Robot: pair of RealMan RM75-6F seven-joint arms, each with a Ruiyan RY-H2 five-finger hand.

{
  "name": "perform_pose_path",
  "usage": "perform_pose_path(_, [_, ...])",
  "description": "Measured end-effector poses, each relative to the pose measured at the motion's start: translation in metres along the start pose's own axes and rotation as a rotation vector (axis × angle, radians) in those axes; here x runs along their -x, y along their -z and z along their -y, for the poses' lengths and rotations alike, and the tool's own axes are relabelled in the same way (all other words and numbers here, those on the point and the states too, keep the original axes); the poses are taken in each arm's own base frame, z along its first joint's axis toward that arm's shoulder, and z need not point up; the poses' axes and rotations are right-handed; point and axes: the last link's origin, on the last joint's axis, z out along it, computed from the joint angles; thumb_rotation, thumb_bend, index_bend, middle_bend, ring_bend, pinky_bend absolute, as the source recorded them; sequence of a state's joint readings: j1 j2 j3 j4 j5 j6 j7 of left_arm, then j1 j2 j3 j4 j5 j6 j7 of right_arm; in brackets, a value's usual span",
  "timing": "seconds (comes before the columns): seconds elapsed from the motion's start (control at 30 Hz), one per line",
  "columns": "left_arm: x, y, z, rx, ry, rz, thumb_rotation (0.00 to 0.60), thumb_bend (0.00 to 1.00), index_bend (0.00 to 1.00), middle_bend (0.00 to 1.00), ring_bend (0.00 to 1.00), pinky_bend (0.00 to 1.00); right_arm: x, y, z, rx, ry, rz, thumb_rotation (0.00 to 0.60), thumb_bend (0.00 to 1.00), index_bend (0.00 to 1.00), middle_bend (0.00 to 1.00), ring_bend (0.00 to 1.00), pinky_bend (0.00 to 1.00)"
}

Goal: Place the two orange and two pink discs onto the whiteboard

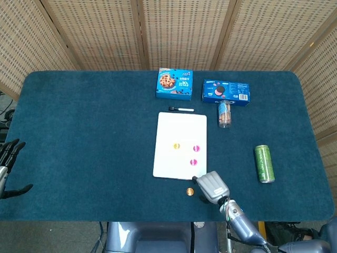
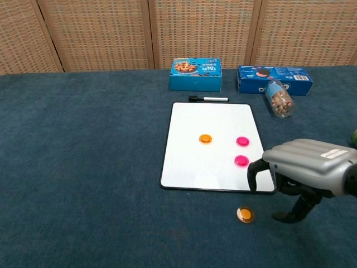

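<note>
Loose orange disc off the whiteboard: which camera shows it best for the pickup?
Chest view. The orange disc lies large and unobstructed on the cloth below the whiteboard, with the right hand beside it. In the head view the disc is only a tiny spot.

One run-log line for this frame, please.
whiteboard: one orange, two pink discs on | second orange disc: on cloth | right hand: empty, beside it | left hand: idle
</note>
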State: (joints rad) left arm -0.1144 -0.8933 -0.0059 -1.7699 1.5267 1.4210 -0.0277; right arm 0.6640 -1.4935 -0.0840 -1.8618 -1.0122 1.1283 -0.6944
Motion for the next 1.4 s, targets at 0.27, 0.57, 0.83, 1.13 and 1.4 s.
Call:
perform_pose_path(0.27, [0.001, 0.0, 0.0, 0.001, -0.002, 0.004, 0.6, 0.0, 0.0, 0.0, 0.0, 0.0, 0.01, -0.004, 0.008, -0.016, -0.024, -0.007, 0.6, 0.34, 0.38, 0.98, 1.0, 1.0])
perform_pose_path(0.57, [0.0, 0.0, 0.001, -0.001, 0.001, 0.003, 0.6, 0.0, 0.0, 0.0, 0.0, 0.0, 0.018, -0.011, 0.015, -0.03, -0.005, -0.034, 0.6, 0.34, 0.39, 0.98, 1.0, 1.0])
perform_pose_path(0.83, [0.0, 0.0, 0.001, 0.0, 0.001, 0.002, 0.6, 0.0, 0.0, 0.0, 0.0, 0.0, 0.022, -0.014, 0.016, -0.029, 0.008, -0.042, 0.6, 0.34, 0.39, 0.98, 1.0, 1.0])
perform_pose_path(1.13, [0.0, 0.0, 0.001, 0.0, 0.002, 0.003, 0.6, 0.0, 0.0, 0.0, 0.0, 0.0, 0.028, -0.017, 0.018, -0.033, 0.027, -0.043, 0.6, 0.34, 0.4, 0.98, 1.0, 1.0])
perform_pose_path(1.4, [-0.001, 0.0, 0.001, -0.001, 0.004, 0.003, 0.6, 0.0, 0.0, 0.0, 0.0, 0.0, 0.029, -0.019, 0.018, -0.03, 0.032, -0.047, 0.6, 0.34, 0.4, 0.98, 1.0, 1.0])
